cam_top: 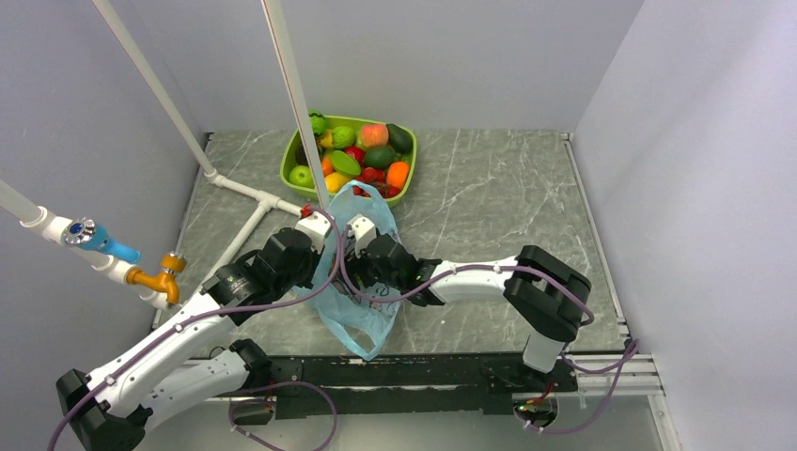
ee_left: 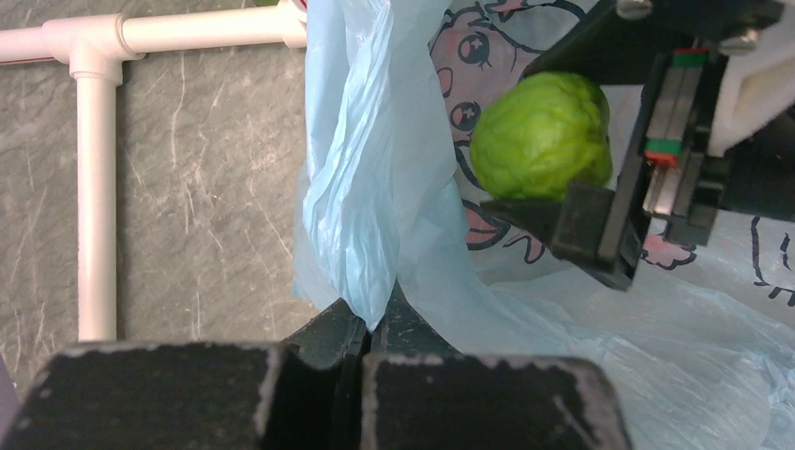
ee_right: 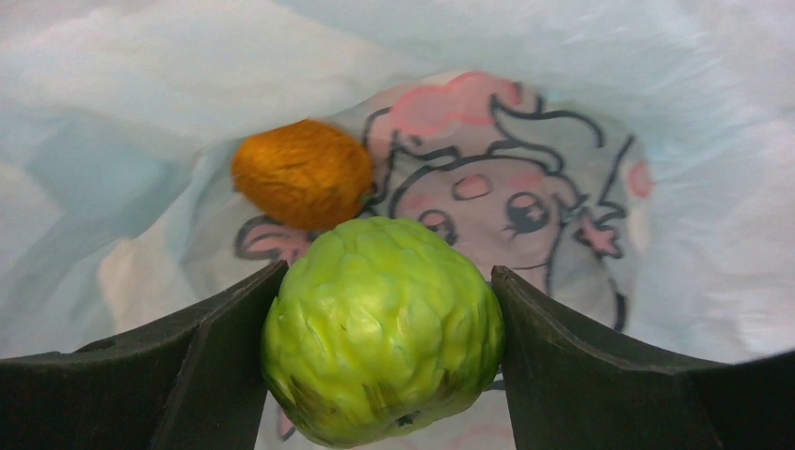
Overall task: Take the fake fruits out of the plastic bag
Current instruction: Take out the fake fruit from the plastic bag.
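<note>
The light blue plastic bag (cam_top: pixel 362 324) lies on the table between my arms, its printed inside showing in the right wrist view (ee_right: pixel 525 169). My left gripper (ee_left: pixel 375 314) is shut on a fold of the plastic bag (ee_left: pixel 361 187) at its left side. My right gripper (ee_right: pixel 384 347) is inside the bag, shut on a bumpy green fruit (ee_right: pixel 384 328); the same fruit (ee_left: pixel 539 136) shows between its fingers in the left wrist view. An orange fruit (ee_right: pixel 300 173) lies deeper in the bag, apart from the green one.
A lime-green tray (cam_top: pixel 291 162) with several toy fruits stands at the back of the table. White pipes (cam_top: pixel 240 188) run along the left, also in the left wrist view (ee_left: pixel 94 187). A yellow and blue tap (cam_top: pixel 155 279) sits at the far left.
</note>
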Robot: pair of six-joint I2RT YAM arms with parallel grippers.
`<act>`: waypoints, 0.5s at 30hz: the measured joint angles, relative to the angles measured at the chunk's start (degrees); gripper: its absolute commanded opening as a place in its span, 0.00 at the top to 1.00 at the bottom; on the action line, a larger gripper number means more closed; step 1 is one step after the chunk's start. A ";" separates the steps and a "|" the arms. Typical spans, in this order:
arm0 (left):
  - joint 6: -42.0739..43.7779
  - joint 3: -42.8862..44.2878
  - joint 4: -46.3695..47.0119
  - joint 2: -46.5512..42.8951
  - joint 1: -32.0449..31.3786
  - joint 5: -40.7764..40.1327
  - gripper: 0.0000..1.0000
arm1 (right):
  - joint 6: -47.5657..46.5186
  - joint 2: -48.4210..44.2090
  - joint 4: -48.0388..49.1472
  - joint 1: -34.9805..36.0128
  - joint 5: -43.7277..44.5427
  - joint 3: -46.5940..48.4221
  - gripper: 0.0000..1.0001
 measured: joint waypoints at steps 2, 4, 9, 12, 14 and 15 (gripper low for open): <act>0.00 0.00 0.00 0.00 0.00 0.00 1.00 | 1.11 -0.98 0.15 0.04 -1.88 -0.70 1.00; 0.00 0.00 -0.02 -0.02 0.00 0.00 1.00 | 2.01 -3.04 0.48 0.04 -3.50 -2.12 1.00; 0.00 0.00 -0.22 -0.37 0.00 -0.02 1.00 | 3.28 -10.12 1.53 -0.07 -5.33 -5.40 1.00; -0.02 0.00 -0.35 -0.96 0.00 -0.07 1.00 | 3.52 -14.73 2.08 -0.57 -5.90 -6.84 1.00; -0.07 0.00 -0.37 -1.29 0.00 -0.15 1.00 | 3.74 -17.73 2.27 -1.11 -5.92 -7.56 1.00; -0.20 0.00 -0.42 -1.42 0.00 -0.35 1.00 | 3.85 -19.23 2.45 -1.49 -5.90 -7.91 1.00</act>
